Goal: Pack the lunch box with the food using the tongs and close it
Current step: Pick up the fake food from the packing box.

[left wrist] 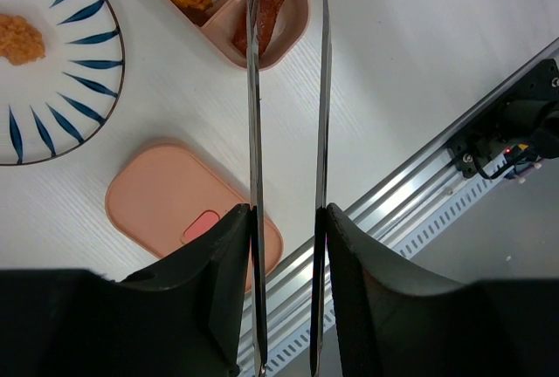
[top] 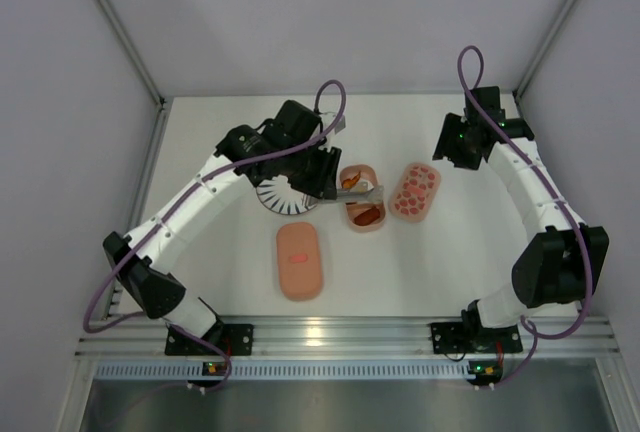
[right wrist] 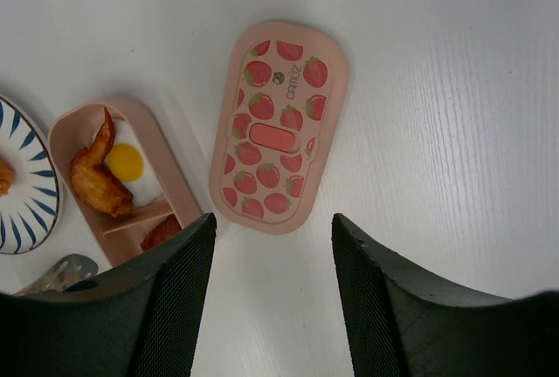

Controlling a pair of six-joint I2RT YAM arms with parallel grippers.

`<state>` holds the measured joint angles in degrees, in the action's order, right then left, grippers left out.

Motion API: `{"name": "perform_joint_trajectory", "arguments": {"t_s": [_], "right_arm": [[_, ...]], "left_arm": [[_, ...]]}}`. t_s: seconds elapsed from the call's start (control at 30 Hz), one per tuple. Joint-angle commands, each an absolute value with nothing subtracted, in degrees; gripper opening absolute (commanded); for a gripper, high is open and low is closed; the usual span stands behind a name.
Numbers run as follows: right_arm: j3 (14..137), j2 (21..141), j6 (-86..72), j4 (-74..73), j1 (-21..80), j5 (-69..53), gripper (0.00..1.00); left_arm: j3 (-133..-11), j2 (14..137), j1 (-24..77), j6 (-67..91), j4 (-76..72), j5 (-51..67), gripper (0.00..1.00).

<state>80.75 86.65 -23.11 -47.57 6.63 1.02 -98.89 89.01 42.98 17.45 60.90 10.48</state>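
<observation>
1. Left tool part-closed on tongs; arms reach over tray, top centre, crossing brown food piece.
2. Right tool open, empty, above spotted lid, mid-frame.
3. Plain lid on worktop, lower left.

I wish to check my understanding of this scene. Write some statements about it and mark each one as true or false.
1. The left gripper holds the tongs. True.
2. The strawberry lid covers the tray. False: it lies on the table beside the tray, which is uncovered.
3. The right gripper is open and holds nothing. True.
4. The plate is bare. False: one orange piece lies on it.
5. The tray has food in it. True.
</observation>
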Motion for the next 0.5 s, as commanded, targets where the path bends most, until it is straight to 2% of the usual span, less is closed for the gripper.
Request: {"name": "perform_joint_trajectory", "arguments": {"t_s": [0.0, 0.47], "right_arm": [[83.15, 85.69, -23.03, -48.96, 7.56, 1.58, 0.55], [81.39, 85.25, -23.2, -47.81, 7.56, 1.58, 0.55]], "left_arm": [[-100.02, 89.21, 43.42, 15.29, 59.59, 9.49, 0.43], [-97.3, 90.09, 43.95, 13.1, 59.94, 9.76, 0.43]]}}
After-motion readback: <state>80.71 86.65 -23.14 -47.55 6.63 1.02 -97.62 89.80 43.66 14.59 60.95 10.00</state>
